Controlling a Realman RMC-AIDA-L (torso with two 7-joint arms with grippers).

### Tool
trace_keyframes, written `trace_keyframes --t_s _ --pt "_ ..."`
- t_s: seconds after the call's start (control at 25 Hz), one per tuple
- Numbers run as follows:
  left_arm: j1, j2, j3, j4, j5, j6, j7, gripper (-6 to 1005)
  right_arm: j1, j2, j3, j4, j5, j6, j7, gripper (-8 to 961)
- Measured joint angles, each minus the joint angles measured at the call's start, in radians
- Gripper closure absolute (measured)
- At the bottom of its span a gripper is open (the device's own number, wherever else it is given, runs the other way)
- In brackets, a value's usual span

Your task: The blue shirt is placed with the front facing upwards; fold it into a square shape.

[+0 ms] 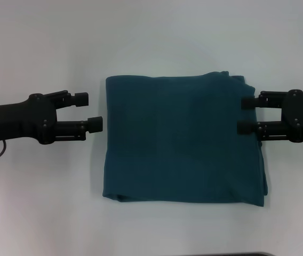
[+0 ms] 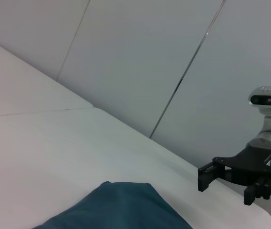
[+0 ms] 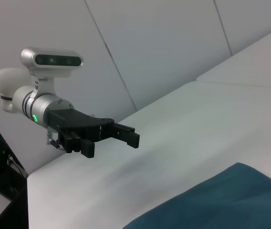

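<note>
While folded square on the table (image 1: 45,213), the blue shirt (image 1: 183,141) between both grippers' open fingers (left gripper (image 1: 87,111) just clear, right gripper (image 1: 246,115) over its edge).

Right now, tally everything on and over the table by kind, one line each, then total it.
Folded blue shirt: 1
Grippers, both open beside the shirt, left gripper and right gripper: 2
White table: 1
Total: 4

Bare table (image 1: 45,213) around shirt (image 1: 183,141)
</note>
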Motion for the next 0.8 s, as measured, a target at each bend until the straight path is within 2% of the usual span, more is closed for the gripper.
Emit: trace_keyframes --t_s 0.8 --pt "-0.004 0.004 0.005 0.0 0.0 -0.002 -0.008 76 0.005 0.0 0.004 0.0 0.002 0.0 0.0 166"
